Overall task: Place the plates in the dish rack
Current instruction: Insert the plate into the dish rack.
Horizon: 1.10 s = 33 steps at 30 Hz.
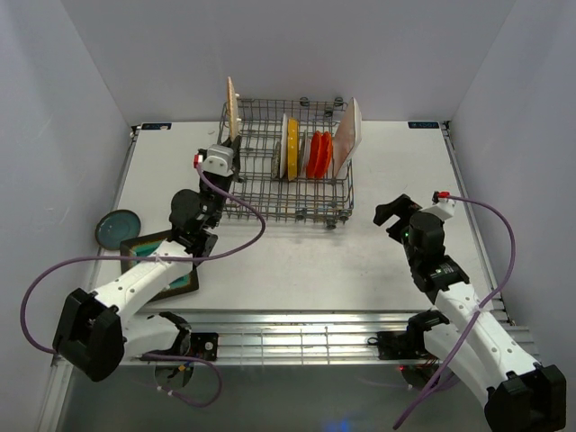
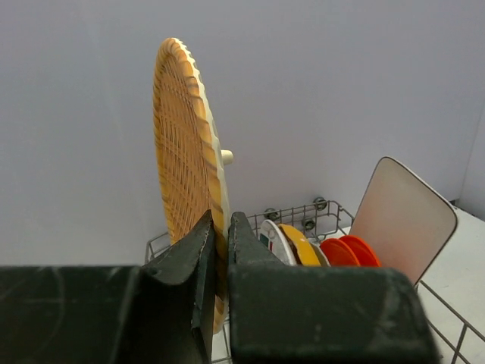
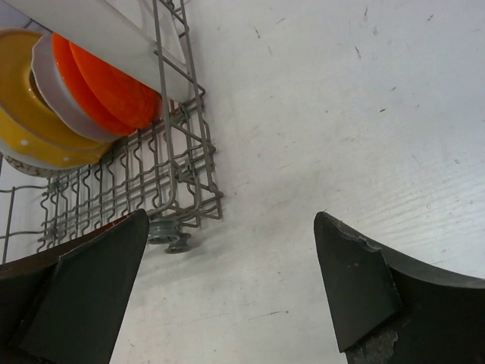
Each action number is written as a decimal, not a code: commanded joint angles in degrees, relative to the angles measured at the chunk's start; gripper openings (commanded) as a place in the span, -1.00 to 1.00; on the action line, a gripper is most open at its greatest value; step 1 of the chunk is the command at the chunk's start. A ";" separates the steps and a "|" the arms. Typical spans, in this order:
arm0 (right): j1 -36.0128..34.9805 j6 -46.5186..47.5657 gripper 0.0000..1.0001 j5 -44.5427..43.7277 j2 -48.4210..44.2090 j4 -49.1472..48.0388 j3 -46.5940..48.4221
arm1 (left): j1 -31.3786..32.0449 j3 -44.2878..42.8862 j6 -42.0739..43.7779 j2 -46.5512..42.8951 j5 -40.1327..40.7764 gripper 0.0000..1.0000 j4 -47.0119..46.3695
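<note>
We have the left gripper (image 2: 220, 227) pinching the lower rim of the wooden plate (image 2: 182, 144), which rises upright on edge above its fingers, over the end of the dish rack (image 1: 270, 202). To the right of those fingers, the yellow plate (image 2: 299, 244), orange-red plate (image 2: 350, 250) and white rectangular plate (image 2: 402, 216) already stand in the tines. The right gripper (image 3: 231, 280) hangs with fingers spread wide, with only bare table between them. We judge the step to be slotting the wooden plate. Next we should lower it straight down, keeping it upright so its rim drops between two tines, then let go.
</note>
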State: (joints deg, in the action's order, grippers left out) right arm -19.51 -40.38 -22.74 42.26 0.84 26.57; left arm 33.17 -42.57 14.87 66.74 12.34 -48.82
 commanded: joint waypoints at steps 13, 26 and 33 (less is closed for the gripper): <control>0.08 4.17 0.91 2.52 -1.83 -12.26 -6.26 | -16.11 -3.31 -24.61 14.20 -19.97 -1.00 -2.86; 0.08 5.49 0.91 4.28 -1.48 -17.27 -9.43 | -23.24 -11.30 -36.83 29.22 -34.49 -1.00 -5.05; 0.08 5.58 0.91 5.51 -0.16 -19.47 -10.13 | -23.06 -18.07 -36.94 33.89 -34.14 -1.00 -3.31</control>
State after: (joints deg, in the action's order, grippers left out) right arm -19.51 -35.70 -17.69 41.65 -14.15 16.56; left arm 10.17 -56.25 -21.02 101.75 -20.58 -48.64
